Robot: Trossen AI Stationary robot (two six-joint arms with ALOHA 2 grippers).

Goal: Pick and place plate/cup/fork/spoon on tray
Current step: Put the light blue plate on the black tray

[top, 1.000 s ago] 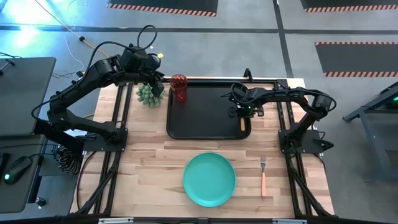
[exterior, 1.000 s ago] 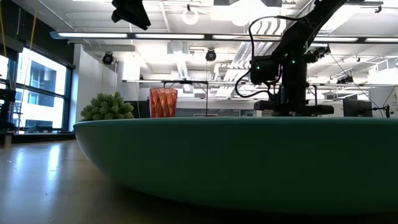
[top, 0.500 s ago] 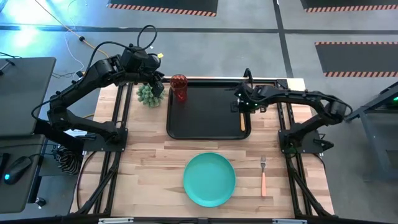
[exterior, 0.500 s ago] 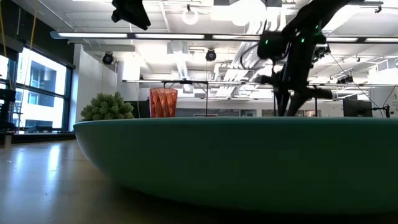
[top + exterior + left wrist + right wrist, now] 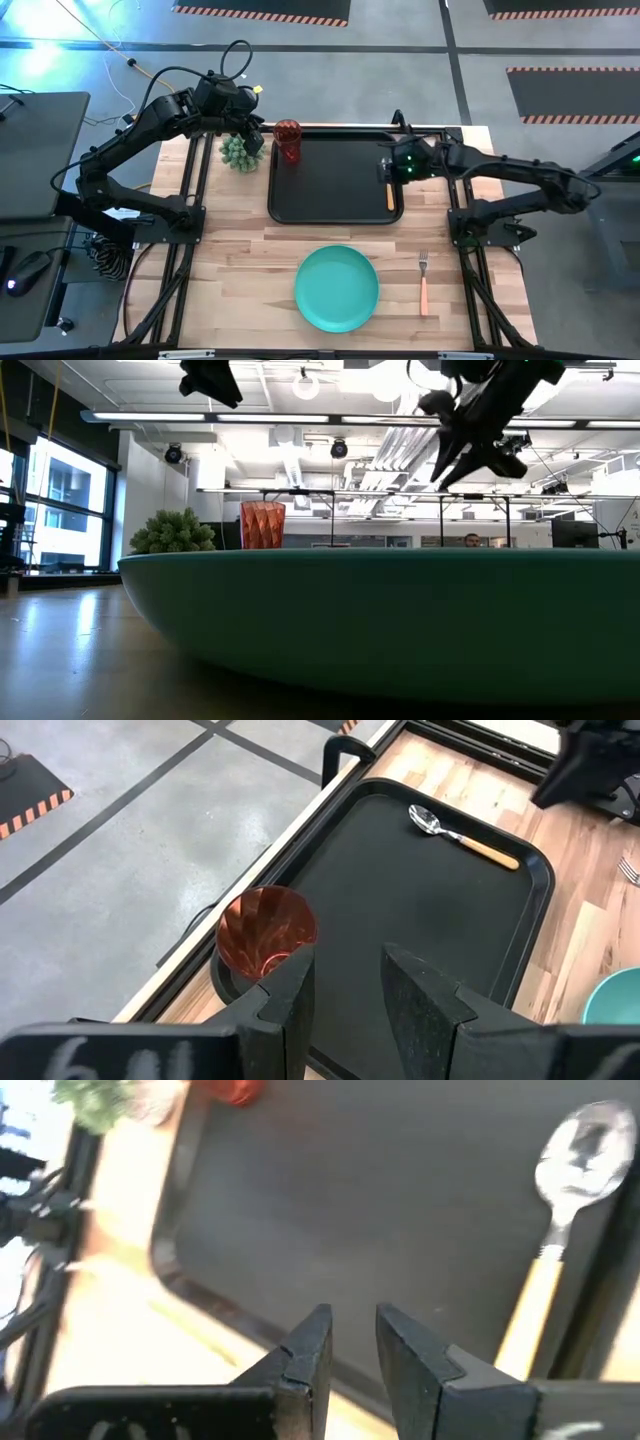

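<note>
The spoon (image 5: 390, 190) lies on the tray (image 5: 335, 200), by its right rim; the cup (image 5: 288, 141) stands in its far left corner. The plate (image 5: 337, 288) and fork (image 5: 423, 281) lie on the table (image 5: 240, 260). The right gripper (image 5: 388, 165) hangs above the spoon, fingers slightly apart and empty. The left gripper (image 5: 255, 135) waits near the cup, also slightly apart.

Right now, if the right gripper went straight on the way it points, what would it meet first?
Probably the bare floor of the tray. The right gripper, fingers slightly apart, aims there, beside the spoon; depth is unclear.
</note>
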